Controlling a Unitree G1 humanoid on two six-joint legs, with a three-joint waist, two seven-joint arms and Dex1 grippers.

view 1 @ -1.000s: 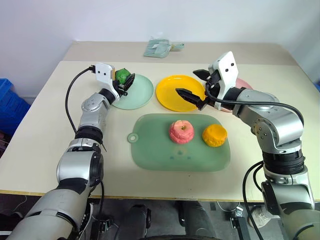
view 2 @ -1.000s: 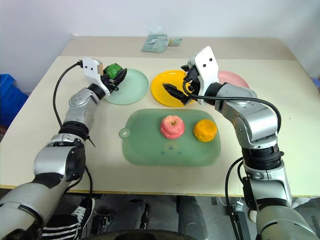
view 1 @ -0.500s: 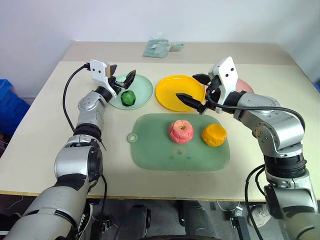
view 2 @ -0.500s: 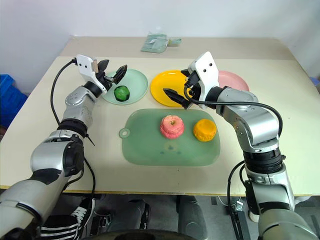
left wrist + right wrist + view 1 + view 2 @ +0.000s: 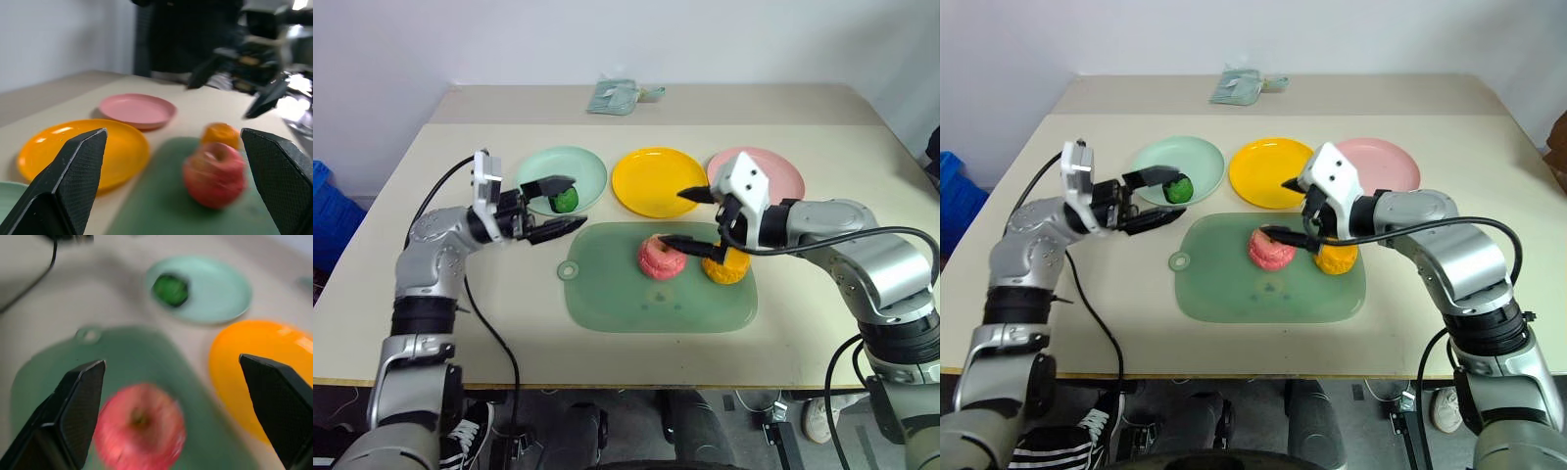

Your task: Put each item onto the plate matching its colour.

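- Head camera: I see the dark green ball (image 5: 565, 200) lying on the mint green plate (image 5: 590, 166), so that item is done. My left gripper (image 5: 555, 207) hangs beside that plate, fingers spread wide and empty. My right gripper (image 5: 683, 216) is above the pink-red apple (image 5: 660, 257), jaws wide apart with nothing in them. The apple and the orange-yellow lump (image 5: 726, 265) sit near each other on the translucent green mat (image 5: 607, 294). I judge the apple pick is in hand; next I must lower around it, close, and carry it to the pink plate (image 5: 777, 169).
- Left wrist camera: the yellow plate (image 5: 78, 147) and the pink plate lie bare; the apple looks round and dimpled on top.
- Right wrist camera: the apple lies between my open fingers (image 5: 63, 416), slightly nearer one of them, so I would centre first.
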